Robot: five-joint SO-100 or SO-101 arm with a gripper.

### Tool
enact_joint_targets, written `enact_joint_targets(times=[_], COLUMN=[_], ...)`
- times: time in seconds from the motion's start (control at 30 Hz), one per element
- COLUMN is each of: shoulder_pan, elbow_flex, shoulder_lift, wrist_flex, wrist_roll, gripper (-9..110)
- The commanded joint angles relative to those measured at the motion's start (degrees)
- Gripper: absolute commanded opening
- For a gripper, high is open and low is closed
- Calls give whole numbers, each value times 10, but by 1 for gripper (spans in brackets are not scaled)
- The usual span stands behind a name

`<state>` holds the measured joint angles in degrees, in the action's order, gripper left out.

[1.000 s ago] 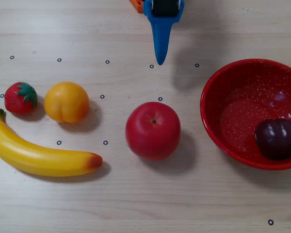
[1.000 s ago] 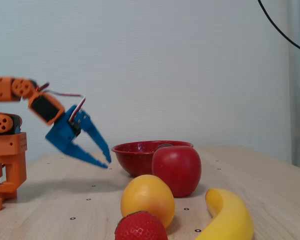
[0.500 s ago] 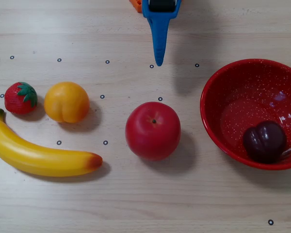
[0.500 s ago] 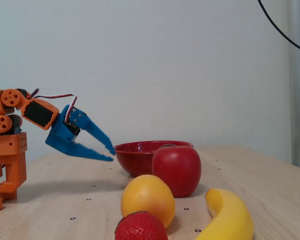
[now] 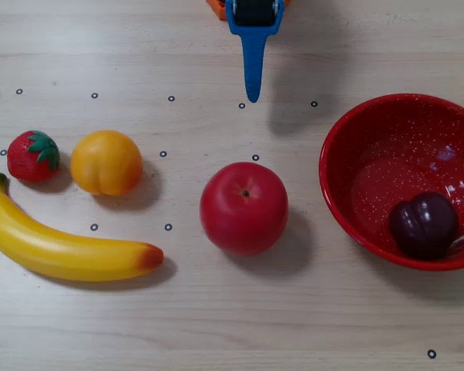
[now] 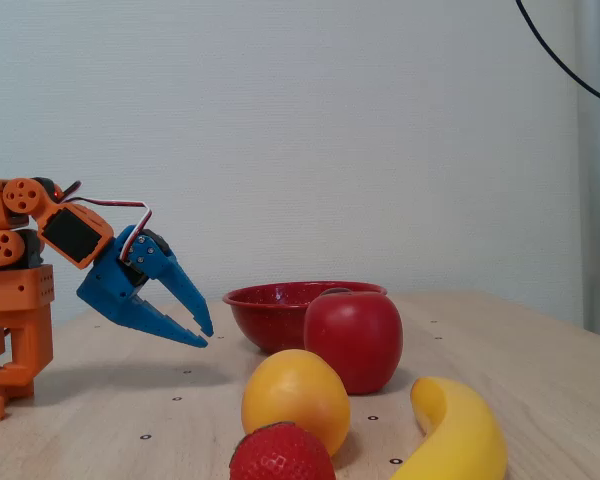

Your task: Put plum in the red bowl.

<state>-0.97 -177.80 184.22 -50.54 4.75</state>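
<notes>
Overhead view gives us the small, glossy, dark purple-maroon plum (image 5: pixel 424 224) lying inside the large glossy red bowl with fine white speckles (image 5: pixel 356 154), low against the wall nearest the bottom edge of that picture, its crease turned up. We find the bowl at the right edge of the pale wooden table (image 5: pixel 216 325), partly cut off by the frame. To its left, apart from the rim, sits a big round bright red apple (image 5: pixel 243 207) with its stem dimple facing up. Further left we see a round orange-yellow fruit with a crease (image 5: pixel 106 162), just beside a small red strawberry with green leaves (image 5: pixel 32 155), and below those two a long curved yellow banana with a reddish tip (image 5: pixel 62 247). Small black ring marks dot the tabletop. In the fixed view the plum is hidden from us behind the bowl's wall (image 6: pixel 270 310), and the apple (image 6: pixel 353 340) stands in front of the bowl. Our orange arm (image 6: pixel 20 260) is folded low over its base at the left of that view, wrist tipped downward, with the blue two-finger gripper (image 6: pixel 205 335) held above the table, well clear of every fruit. Its pointed fingers are slightly spread and hold nothing. From overhead only one blue finger (image 5: pixel 253 69) shows, pointing down the picture.
</notes>
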Motion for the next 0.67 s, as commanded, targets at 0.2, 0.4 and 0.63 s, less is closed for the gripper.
enact_joint_targets(times=[0.2, 0.4, 0.63], shoulder_pan=[1, 1, 1], elbow_flex=[-10, -10, -10], shoulder_lift=[9, 8, 8], wrist_flex=[2, 2, 2], wrist_roll=[-14, -15, -15], gripper=[0, 0, 0])
